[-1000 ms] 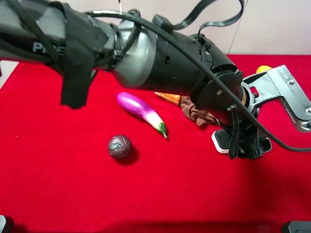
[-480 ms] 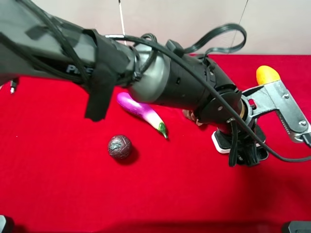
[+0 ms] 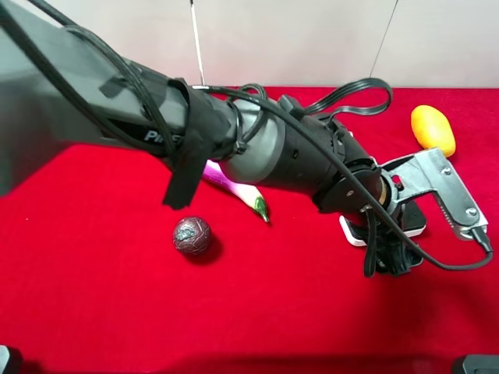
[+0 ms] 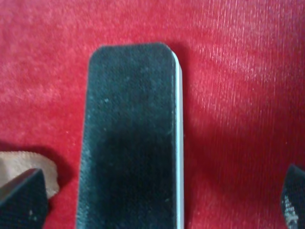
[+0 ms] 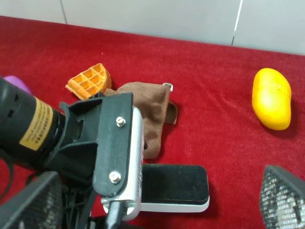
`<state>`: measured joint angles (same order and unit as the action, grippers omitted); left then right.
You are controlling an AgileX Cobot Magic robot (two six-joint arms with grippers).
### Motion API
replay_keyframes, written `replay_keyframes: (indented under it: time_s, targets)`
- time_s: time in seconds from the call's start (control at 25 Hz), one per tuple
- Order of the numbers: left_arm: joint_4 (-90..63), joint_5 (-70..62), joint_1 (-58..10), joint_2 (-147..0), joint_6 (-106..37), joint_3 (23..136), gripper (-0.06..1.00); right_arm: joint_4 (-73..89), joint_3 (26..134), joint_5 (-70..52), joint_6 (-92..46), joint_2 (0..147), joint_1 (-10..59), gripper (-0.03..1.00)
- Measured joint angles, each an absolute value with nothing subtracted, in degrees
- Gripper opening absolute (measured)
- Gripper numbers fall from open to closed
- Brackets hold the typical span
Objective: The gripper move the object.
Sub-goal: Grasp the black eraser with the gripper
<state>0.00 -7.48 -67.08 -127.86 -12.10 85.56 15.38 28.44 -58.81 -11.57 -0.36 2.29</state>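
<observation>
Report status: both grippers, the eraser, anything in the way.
Left gripper open, straddling eraser. Right gripper open, empty. Eraser flat on red cloth. Brown rag beside one left finger.

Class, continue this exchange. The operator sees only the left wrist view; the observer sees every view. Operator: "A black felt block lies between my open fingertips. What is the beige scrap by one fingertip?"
Observer: It looks like the edge of a crumpled brown cloth lying next to the eraser.
Operator: Is anything beyond that cloth?
Observer: Yes, an orange waffle piece lies at its far edge.
Operator: What else is on the table?
Observer: A yellow mango lies well apart from the eraser, toward the back wall.
</observation>
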Motion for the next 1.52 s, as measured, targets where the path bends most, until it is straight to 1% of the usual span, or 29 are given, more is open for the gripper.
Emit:
replay_keyframes:
  time_s: [0.32, 0.72, 1.52]
  targets:
    - [-0.9, -7.3, -67.0, -129.3, -12.1, 85.6, 0.98, 15.4, 28.4, -58.8, -11.6, -0.4, 2.3, 0.63]
    - [-0.9, -7.3, -65.1, -130.2, -12.1, 85.6, 0.98, 15.4, 28.4, -58.8, -11.6, -0.4, 2.3, 0.63]
    - [-0.9, -7.3, -65.0, -131.7, -11.3, 85.6, 0.98, 15.4, 28.4, -58.7, -11.6, -0.4, 2.3, 0.63]
